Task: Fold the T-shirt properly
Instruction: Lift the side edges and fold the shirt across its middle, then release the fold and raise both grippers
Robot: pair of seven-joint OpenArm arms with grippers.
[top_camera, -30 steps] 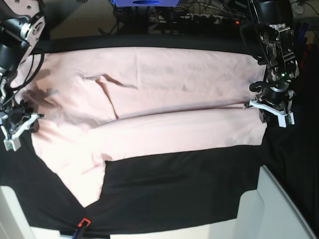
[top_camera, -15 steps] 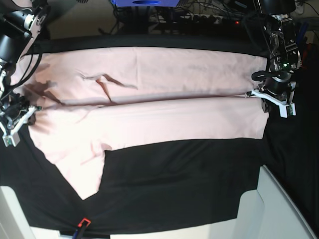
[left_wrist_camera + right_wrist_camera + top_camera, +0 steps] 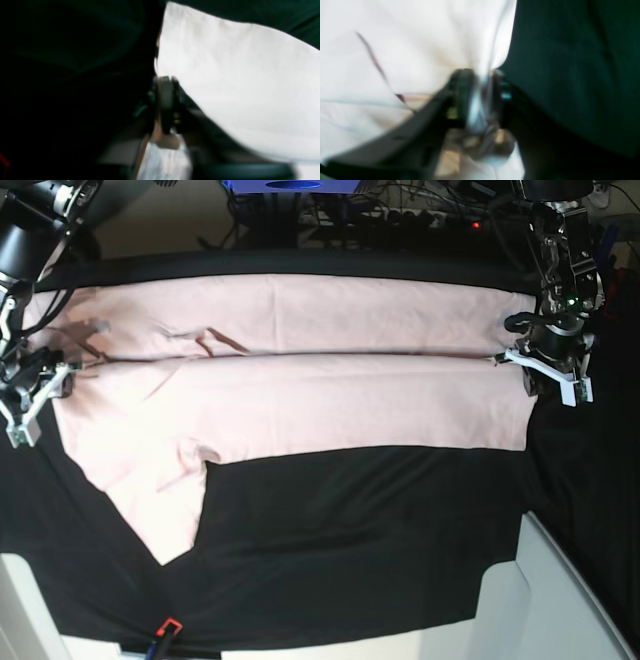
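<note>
The pale pink T-shirt (image 3: 300, 400) lies across the black table cloth, doubled lengthwise, with the fold seam running left to right. One sleeve points toward the front left. My left gripper (image 3: 540, 370) is at the shirt's right end by the seam. In the blurred left wrist view the left gripper (image 3: 165, 100) sits at the edge of the T-shirt (image 3: 237, 87), and its jaws are unreadable. My right gripper (image 3: 35, 395) is at the shirt's left end. In the right wrist view the right gripper (image 3: 481, 100) has its fingers apart, with a strand of the T-shirt (image 3: 407, 50) running between them.
The black table cloth (image 3: 350, 550) covers the table in front of the shirt. White panels stand at the front right (image 3: 560, 600) and front left (image 3: 25, 610) corners. A small red and blue item (image 3: 165, 630) lies at the front edge. Cables and a blue box (image 3: 290, 185) sit behind the table.
Both grippers carried the shirt's lifted edge toward the back. The fold seam moved up and straightened, the top layer now lies flat, and the front sleeve was drawn back.
</note>
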